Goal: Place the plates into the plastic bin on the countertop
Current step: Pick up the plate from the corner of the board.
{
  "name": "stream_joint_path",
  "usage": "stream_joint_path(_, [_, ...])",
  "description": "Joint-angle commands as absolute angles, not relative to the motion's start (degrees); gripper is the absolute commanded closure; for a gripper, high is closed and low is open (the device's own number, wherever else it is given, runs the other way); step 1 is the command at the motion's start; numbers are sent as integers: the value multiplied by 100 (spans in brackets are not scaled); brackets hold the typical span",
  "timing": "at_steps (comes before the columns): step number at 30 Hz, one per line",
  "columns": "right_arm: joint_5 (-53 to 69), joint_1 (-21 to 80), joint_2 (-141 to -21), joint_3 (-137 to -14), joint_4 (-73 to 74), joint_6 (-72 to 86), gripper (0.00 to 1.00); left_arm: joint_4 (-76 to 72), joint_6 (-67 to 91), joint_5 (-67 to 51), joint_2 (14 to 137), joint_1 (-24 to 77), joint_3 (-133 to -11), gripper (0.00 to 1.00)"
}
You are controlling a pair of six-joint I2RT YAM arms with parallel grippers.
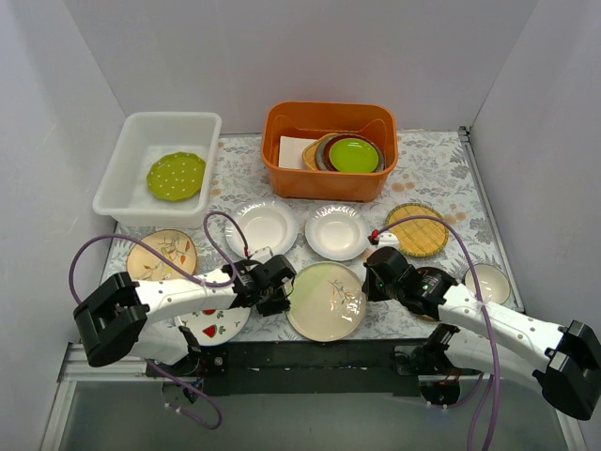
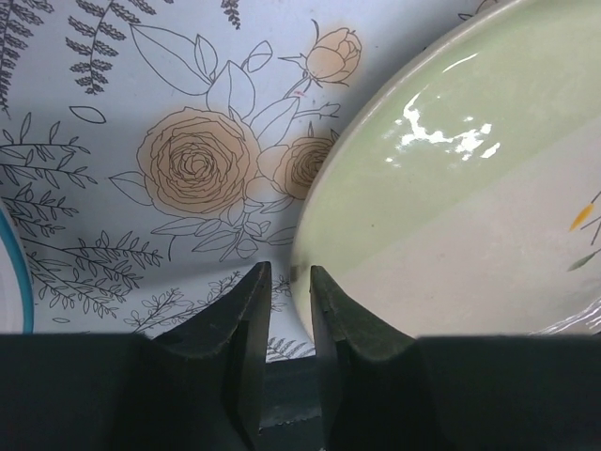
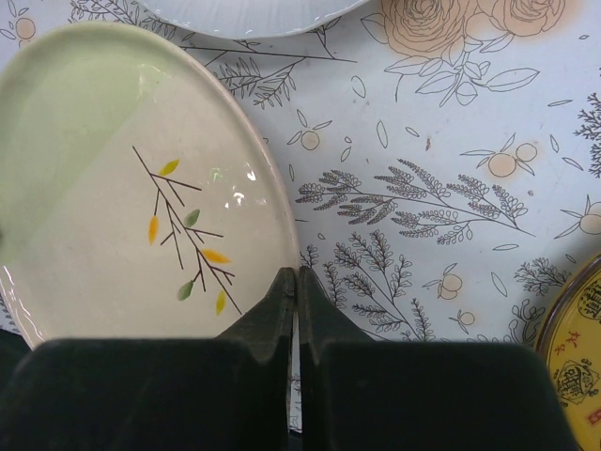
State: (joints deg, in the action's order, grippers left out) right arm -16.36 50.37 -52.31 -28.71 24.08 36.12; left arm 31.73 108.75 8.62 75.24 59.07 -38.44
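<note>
- The white translucent rectangular plastic bin (image 1: pixel 136 150) sits at ten o'clock and holds one green dotted round plate (image 1: pixel 176 176).
- The left gripper (image 2: pixel 286 277), fingers narrowly parted, meets the nine o'clock rim of the cream-green twig-painted round plate (image 1: pixel 326 301), likely to pinch it.
- The right gripper (image 3: pixel 297 274), fingers pressed together and empty, braces the rim at three o'clock, probably to stop the plate sliding on the surface (image 1: pixel 432 169).

A robotics lab booth: plain pale panels (image 1: pixel 282 56) wall in the tabletop (image 1: pixel 432 174) (dressed in a printed floral sheet) on three sides. The cabled left arm (image 1: pixel 178 296) and right arm (image 1: pixel 493 319) stand on a black rail (image 1: pixel 319 357).
</note>
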Motion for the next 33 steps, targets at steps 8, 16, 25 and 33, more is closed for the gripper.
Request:
stream_joint_path(8, [-1723,5036,-5133,-3050,2215,3559,99,3208,10899,1028,7857,5933,-3832,78])
stream_joint_path(16, [-1696,5036,-4983,-2988,2189,3542,98,3419,10916,1063,8033,5933,-3788,82])
stream_joint_path(25, [-1652,5036,-4913,-2935,2136,3533,88,3252,11048,932,8139,5933,-3507,95])
stream_joint_path(33, [-1635,5036,-4843,-2865,2092,3542,67,3111,11197,809,8200,5933,-3243,98])
